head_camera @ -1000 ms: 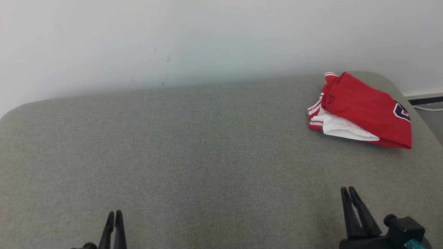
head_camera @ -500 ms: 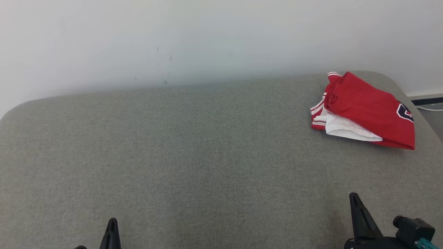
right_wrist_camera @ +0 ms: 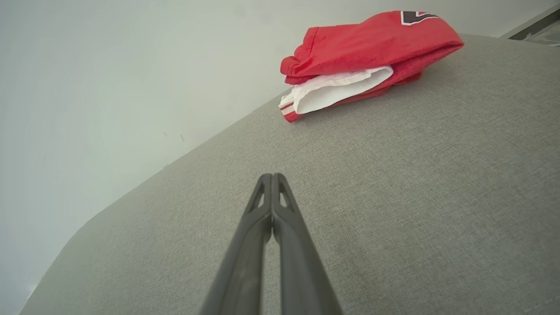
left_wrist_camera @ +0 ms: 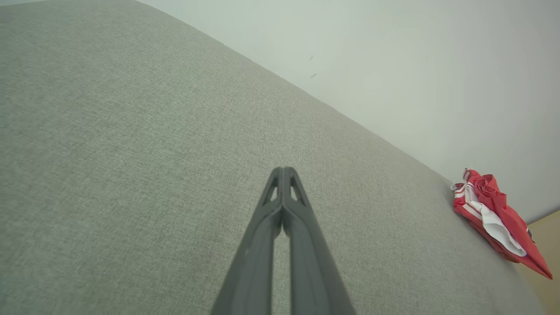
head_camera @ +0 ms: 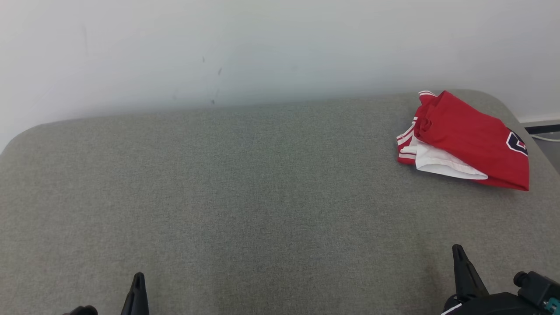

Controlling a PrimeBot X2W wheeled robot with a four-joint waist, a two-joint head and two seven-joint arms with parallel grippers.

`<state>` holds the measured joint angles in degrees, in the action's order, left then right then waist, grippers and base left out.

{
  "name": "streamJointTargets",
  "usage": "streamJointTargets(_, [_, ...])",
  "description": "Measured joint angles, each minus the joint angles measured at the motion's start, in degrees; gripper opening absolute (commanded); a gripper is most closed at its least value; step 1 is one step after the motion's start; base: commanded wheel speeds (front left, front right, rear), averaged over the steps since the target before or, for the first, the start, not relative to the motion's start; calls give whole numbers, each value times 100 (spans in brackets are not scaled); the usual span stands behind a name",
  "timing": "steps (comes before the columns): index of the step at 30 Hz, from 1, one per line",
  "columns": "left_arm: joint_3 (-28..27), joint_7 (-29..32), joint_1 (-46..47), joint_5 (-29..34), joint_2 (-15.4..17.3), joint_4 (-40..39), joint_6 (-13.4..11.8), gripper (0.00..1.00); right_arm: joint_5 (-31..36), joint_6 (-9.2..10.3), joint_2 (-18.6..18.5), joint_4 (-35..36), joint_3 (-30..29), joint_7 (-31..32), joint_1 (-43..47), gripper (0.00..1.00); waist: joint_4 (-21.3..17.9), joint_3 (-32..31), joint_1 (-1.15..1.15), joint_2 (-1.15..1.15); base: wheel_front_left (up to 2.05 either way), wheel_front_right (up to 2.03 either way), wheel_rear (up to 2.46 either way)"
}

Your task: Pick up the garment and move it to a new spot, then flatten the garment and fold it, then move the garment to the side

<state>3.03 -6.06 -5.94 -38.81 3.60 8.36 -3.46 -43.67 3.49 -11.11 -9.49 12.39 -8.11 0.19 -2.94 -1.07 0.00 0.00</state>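
Head: high, looking down-forward across cushion (head_camera: 262,197) to wall (head_camera: 262,43). Wrists: low, near cushion; all sharing garment (head_camera: 472,135), far off.

A grey cloth-covered surface (head_camera: 245,183) with rounded corners met the white wall (head_camera: 262,43); one folded red-and-white garment (head_camera: 474,138) lay on it, close to the wall.

Head view: the left gripper (head_camera: 138,280) is cut by the bottom edge, one dark tip showing. The right gripper (head_camera: 457,253) is cut likewise, its body running off the bottom right corner. On the garment (head_camera: 468,140) the dark emblem (head_camera: 516,143) wraps over the fold, unreadable; lower layers hidden under the red top layer. The worktop (head_camera: 245,183) runs off left, right and bottom edges. The wall marks (head_camera: 219,71) are too small to identify. A pale cable (head_camera: 544,138) is cut by the right edge.
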Motion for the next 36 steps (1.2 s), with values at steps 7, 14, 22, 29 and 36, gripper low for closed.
streamJointTargets(7, [-79,121,89,-483,-5,76,87,0,-461,-92,89,-53,-199,122,-85,0,29,11,0,0,0,0,0])
streamJointTargets(14, [-158,254,180,-1015,-14,177,198,0,-920,-194,172,-152,-396,297,-91,0,58,22,0,0,0,0,0])
streamJointTargets(22, [-254,397,269,-1574,-23,256,302,0,-1469,-302,270,-220,-614,458,-189,0,91,36,0,0,0,0,0])
streamJointTargets(29, [-324,509,377,-2127,-32,344,401,0,-1924,-402,349,-292,-813,597,-205,0,120,47,0,0,0,0,0])
streamJointTargets(36, [-416,633,478,-2613,-44,420,504,0,-2382,-509,433,-375,-1007,728,-238,0,148,58,0,0,0,0,0])
